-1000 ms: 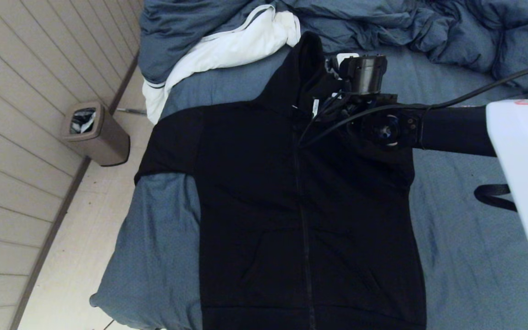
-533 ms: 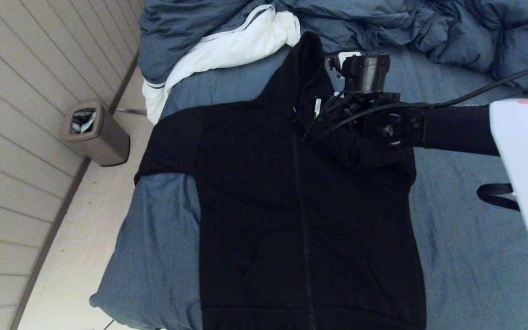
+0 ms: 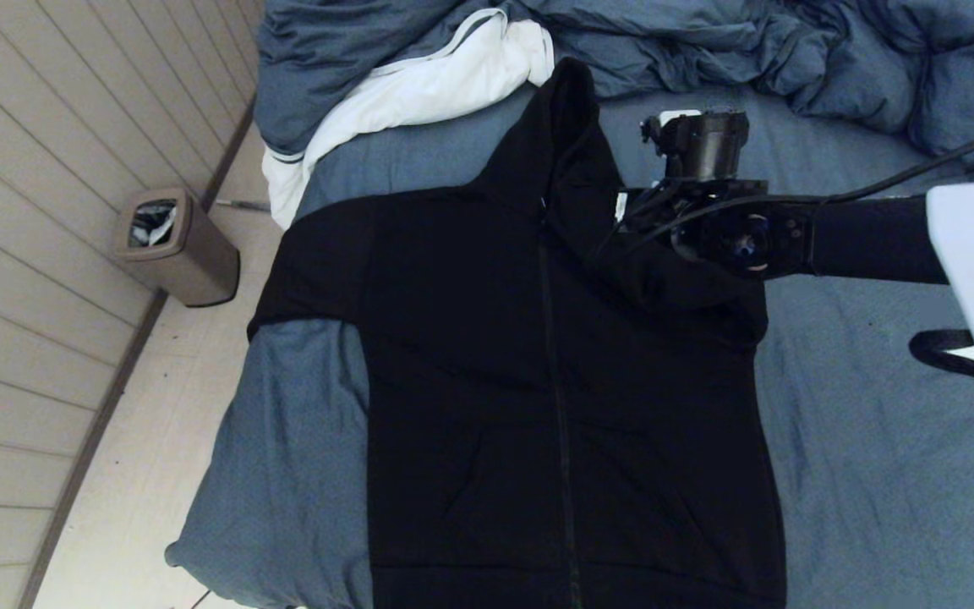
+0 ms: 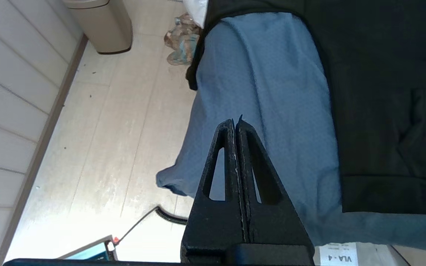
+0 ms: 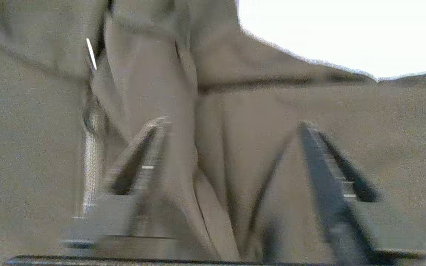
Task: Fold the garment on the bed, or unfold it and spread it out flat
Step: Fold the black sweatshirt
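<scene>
The black hooded garment [image 3: 555, 381] lies front up on the bed [image 3: 859, 440], zipper down its middle and hood towards the duvet. One sleeve hangs over the bed's left edge. The other lies folded across the shoulder [image 3: 690, 292]. My right arm [image 3: 745, 245] reaches in from the right, over that shoulder beside the collar. In the right wrist view, my right gripper [image 5: 231, 125] is open just above the garment's fabric [image 5: 31, 147], with nothing between its fingers. The left gripper [image 4: 235, 122] is shut and empty, parked over the bed sheet [image 4: 272, 92] beside the garment's hem [image 4: 390, 192].
A crumpled blue-grey duvet [image 3: 707, 42] with white lining [image 3: 428, 85] fills the bed's far end. A tan bin [image 3: 174, 245] stands on the floor by the panelled wall on the left. A coiled cable [image 4: 168, 218] and a crumpled cloth [image 4: 181, 44] lie on the floor.
My right gripper has opened and let go of the garment near the collar. The arm has drawn back to the right. The hood has settled flat.
</scene>
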{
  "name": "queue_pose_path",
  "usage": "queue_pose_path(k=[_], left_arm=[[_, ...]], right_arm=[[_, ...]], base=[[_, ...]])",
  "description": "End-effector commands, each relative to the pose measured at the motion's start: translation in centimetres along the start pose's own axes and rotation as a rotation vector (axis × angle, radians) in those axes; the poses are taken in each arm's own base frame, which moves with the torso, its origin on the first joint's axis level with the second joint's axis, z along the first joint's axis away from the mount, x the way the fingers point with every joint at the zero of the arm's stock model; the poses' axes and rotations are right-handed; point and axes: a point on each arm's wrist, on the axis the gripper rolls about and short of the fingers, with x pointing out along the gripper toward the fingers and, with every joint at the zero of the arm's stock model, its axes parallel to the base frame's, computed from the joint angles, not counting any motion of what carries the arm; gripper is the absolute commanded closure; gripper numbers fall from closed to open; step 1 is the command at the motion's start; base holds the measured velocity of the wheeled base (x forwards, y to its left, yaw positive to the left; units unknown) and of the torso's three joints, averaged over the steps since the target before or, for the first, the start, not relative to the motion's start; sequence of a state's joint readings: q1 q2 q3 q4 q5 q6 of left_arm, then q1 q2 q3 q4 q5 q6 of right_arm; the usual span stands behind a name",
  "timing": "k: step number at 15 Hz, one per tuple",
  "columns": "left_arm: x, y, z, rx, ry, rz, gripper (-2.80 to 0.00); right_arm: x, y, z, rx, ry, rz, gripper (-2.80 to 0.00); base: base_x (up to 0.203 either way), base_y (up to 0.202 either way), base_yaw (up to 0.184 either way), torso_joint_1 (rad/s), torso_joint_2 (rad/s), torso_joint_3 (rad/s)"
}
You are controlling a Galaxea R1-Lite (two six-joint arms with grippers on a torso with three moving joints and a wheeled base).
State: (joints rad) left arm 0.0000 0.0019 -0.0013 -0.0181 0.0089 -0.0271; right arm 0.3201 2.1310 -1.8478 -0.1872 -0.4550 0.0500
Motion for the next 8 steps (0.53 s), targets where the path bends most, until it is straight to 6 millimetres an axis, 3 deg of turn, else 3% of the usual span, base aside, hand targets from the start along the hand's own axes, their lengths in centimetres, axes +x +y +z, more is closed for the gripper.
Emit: queue_pose_path(k=[1, 8], left_arm=[[0.0, 0.0, 0.0, -0.001, -0.002, 0.0, 0.0], [0.0, 0.0, 0.0, 0.001, 0.0, -0.001, 0.0]], right_arm=[[-0.5, -0.7, -0.7, -0.016, 0.035, -0.008, 0.0], [2.2, -0.1, -2.0, 0.046, -0.012, 0.051, 0.0]], base=[[0.0, 0.0, 0.0, 0.0, 0.0, 0.0], [0.0, 0.0, 0.0, 0.0, 0.0, 0.0]])
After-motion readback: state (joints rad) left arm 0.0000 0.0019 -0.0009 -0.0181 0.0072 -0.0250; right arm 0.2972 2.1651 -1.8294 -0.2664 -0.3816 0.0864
